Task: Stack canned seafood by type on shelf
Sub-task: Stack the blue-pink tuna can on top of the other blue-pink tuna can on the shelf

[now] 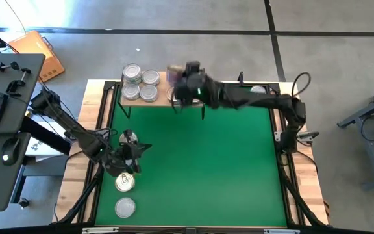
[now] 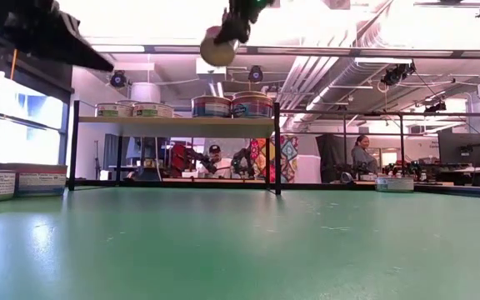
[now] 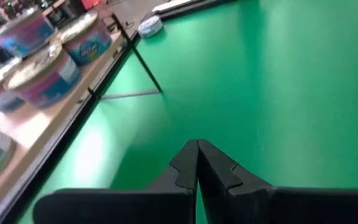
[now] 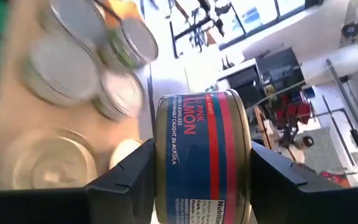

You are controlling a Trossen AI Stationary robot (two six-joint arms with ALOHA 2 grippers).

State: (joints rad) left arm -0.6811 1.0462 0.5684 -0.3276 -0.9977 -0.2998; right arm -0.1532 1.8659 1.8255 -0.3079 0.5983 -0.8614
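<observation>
Now the right claw (image 4: 201, 174) grips a salmon can (image 4: 202, 158) up over the shelf (image 1: 132, 101), with more cans (image 1: 140, 83) just below it, so next it should lower it onto matching ones, while the clenched left claw (image 3: 197, 163) waits.

Shiny metal lids on the cans (image 1: 139, 83), a glossy paper label round the held can (image 4: 202, 155); pale wooden shelf (image 1: 130, 101); smooth matt green mat (image 1: 206, 169).
</observation>
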